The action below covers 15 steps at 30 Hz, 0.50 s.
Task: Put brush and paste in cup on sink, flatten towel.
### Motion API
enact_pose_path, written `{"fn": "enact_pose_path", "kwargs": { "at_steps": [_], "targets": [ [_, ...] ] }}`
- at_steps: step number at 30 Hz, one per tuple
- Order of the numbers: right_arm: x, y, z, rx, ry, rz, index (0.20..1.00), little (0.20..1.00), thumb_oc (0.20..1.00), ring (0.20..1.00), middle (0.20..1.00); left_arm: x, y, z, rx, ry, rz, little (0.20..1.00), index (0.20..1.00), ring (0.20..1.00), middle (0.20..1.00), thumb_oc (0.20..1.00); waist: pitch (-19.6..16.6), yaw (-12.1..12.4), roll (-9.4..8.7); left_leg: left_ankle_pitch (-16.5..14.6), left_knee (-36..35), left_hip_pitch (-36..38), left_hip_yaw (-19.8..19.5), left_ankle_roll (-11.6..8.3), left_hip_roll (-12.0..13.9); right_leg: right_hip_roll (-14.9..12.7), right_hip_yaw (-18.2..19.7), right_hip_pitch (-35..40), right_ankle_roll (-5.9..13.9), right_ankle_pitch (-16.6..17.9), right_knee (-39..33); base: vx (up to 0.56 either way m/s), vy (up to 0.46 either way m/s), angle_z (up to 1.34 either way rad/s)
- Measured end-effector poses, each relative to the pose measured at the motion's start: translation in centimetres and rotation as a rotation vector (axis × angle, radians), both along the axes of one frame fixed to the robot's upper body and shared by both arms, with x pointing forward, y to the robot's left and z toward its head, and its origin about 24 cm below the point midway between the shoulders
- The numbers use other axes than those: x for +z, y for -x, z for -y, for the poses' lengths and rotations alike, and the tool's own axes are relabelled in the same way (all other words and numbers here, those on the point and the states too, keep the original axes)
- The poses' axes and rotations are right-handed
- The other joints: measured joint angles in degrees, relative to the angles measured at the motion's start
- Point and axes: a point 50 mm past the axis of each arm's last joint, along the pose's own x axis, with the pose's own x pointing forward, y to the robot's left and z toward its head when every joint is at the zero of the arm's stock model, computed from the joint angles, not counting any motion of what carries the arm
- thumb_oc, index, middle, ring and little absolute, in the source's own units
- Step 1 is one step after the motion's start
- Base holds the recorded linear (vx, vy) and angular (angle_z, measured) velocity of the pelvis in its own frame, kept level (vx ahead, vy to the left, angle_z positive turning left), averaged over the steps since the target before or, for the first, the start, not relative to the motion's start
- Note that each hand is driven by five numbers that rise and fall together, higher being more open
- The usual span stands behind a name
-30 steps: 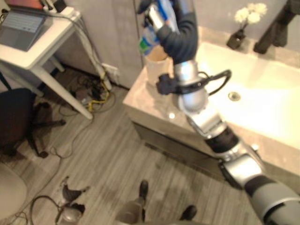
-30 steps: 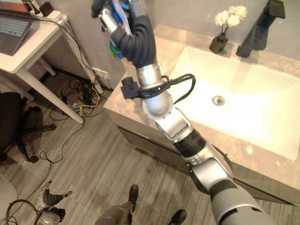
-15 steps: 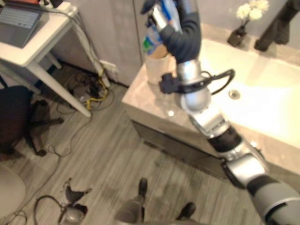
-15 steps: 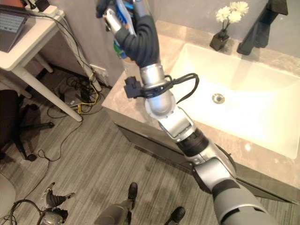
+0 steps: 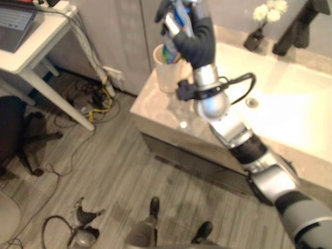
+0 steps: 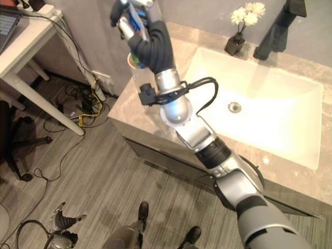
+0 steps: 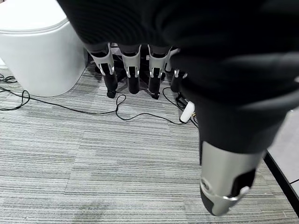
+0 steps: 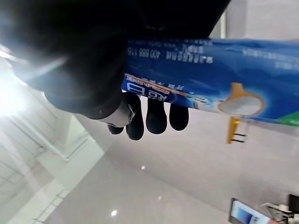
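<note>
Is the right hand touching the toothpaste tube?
Touching. The right wrist view shows the right hand's fingers curled round the toothpaste tube.

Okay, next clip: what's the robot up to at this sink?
The robot's right hand is curled round a blue toothpaste tube and holds it over the pale cup standing at the corner of the stone counter. The tube's lower end looks to be at or just inside the cup's rim, not released. The left hand hangs open over the grey floor, holding nothing. The white sink basin lies beside the cup, a small vase of flowers behind it.
</note>
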Motion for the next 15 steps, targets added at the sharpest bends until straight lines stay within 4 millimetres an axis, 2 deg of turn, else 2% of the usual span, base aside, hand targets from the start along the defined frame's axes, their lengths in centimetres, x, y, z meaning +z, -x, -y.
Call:
{"fn": "enact_pose_path", "kwargs": {
  "at_steps": [7, 15],
  "targets": [
    [-0.19, -0.25, -0.12, 0.000, 0.009, -0.019, 0.200, 0.200, 0.200, 0.200, 0.200, -0.26, -0.33, 0.70, -0.031, 0.017, -0.011, 1.000, 1.000, 1.000, 1.000, 1.000, -0.03, -0.23, -0.04, 0.00, 0.00, 0.04, 0.05, 0.00, 0.08, 0.06, 0.07, 0.01, -0.01, 0.02, 0.00, 0.00, 0.000, 0.00],
    [-0.25, -0.23, -0.80, 0.032, 0.044, -0.035, 0.200, 0.200, 0.200, 0.200, 0.200, -0.47, -0.23, 0.89, -0.050, 0.023, -0.031, 1.000, 1.000, 1.000, 1.000, 1.000, -0.21, -0.48, -0.89, 0.00, 0.00, 0.27, 0.53, 0.00, 0.21, 0.18, 0.64, -0.06, -0.10, 0.13, 0.01, 0.00, 0.014, -0.02]
  ]
}}
